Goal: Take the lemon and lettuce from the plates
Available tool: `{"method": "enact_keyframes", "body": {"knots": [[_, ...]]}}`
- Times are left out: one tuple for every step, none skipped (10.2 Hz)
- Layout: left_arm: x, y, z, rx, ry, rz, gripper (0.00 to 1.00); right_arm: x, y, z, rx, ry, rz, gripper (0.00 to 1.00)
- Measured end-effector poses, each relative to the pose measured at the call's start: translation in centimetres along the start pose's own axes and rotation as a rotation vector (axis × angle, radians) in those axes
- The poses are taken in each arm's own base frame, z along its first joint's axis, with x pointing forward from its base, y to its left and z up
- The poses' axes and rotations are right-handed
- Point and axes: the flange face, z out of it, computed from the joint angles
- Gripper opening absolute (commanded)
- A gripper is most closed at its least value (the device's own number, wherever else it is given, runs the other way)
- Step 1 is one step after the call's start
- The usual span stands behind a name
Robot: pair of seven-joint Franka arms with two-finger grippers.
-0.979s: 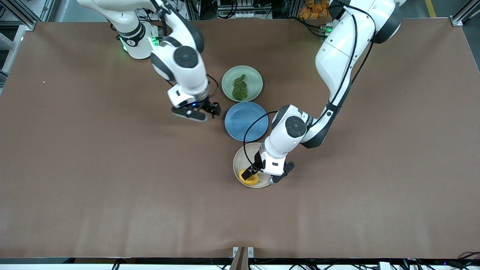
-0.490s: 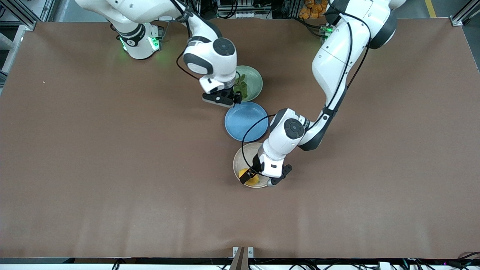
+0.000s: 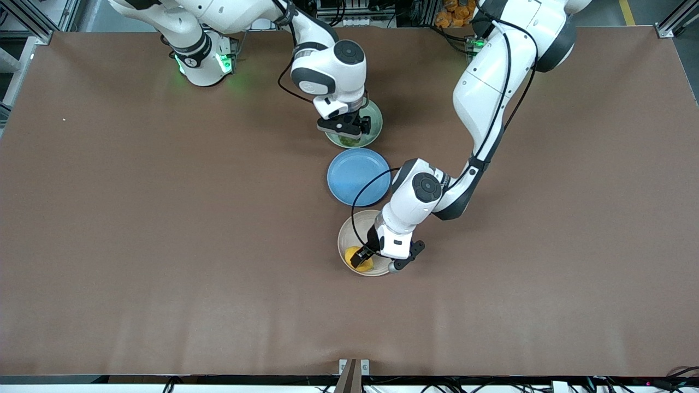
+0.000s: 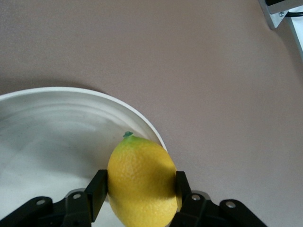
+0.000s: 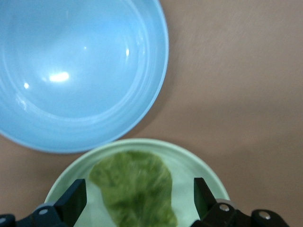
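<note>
The yellow lemon point(image 3: 361, 258) lies in the beige-white plate point(image 3: 345, 240), the plate nearest the front camera. My left gripper point(image 3: 361, 256) is down in that plate and shut on the lemon; in the left wrist view both fingers point(image 4: 98, 191) press the sides of the lemon point(image 4: 142, 179), above the plate's rim point(image 4: 71, 91). The dark green lettuce point(image 3: 349, 141) lies in the pale green plate point(image 3: 376, 118). My right gripper point(image 3: 349, 131) hovers open just over it. In the right wrist view the lettuce point(image 5: 135, 187) sits between the spread fingers point(image 5: 75, 199) on the green plate point(image 5: 201, 163).
An empty blue plate point(image 3: 357, 176) sits between the two other plates and also shows in the right wrist view point(image 5: 80, 71). The left arm's black cable loops over the blue plate's edge. Brown tabletop surrounds the plates.
My right arm has swung from beside the blue plate to over the green plate and the lettuce. My left gripper has settled lower on the lemon, and the beige plate has shifted slightly.
</note>
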Motion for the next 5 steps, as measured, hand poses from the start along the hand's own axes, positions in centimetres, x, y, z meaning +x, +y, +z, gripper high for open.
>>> {"method": "enact_keyframes", "body": {"knots": [[0.0, 0.0, 0.0, 0.0, 0.0, 0.0, 0.07, -0.9, -0.3, 0.6, 0.001, 0.006, -0.012, 1.0], [0.0, 0.0, 0.0, 0.0, 0.0, 0.0, 0.0, -1.6, -0.5, 1.4, -0.003, 0.004, -0.025, 1.0], [0.0, 0.0, 0.0, 0.0, 0.001, 0.001, 0.0, -2.0, -0.6, 2.0, -0.007, -0.003, -0.034, 1.0], [0.2, 0.1, -0.1, -0.001, 0.007, 0.007, 0.0, -2.2, -0.7, 2.3, -0.008, -0.007, -0.038, 1.0], [0.4, 0.3, -0.4, -0.004, 0.015, 0.019, 0.0, -2.3, -0.7, 2.2, -0.006, -0.007, -0.041, 1.0]]}}
